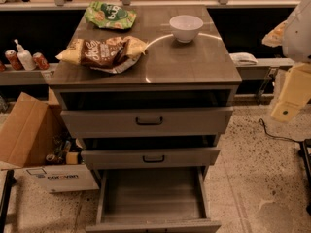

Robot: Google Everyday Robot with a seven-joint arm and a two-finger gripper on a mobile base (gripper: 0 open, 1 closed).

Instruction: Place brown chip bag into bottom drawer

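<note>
Cream-coloured and pale, the gripper (290, 97) hangs at the right edge of the view, off to the side of the cabinet (194, 64) and apart from everything on it; whether it is open or closed cannot be told, and nothing is seen in its hold. Nearest on the grey wood-grain top stands a white bowl (185, 27). Farther left lies the brown chip bag (102, 52), crinkled, near the front-left corner, with the green chip bag (111, 15) behind it. Below, the bottom drawer (153, 193) is pulled out, its plain interior bare. A cardboard box (29, 135) sits on the floor left of the cabinet.
</note>
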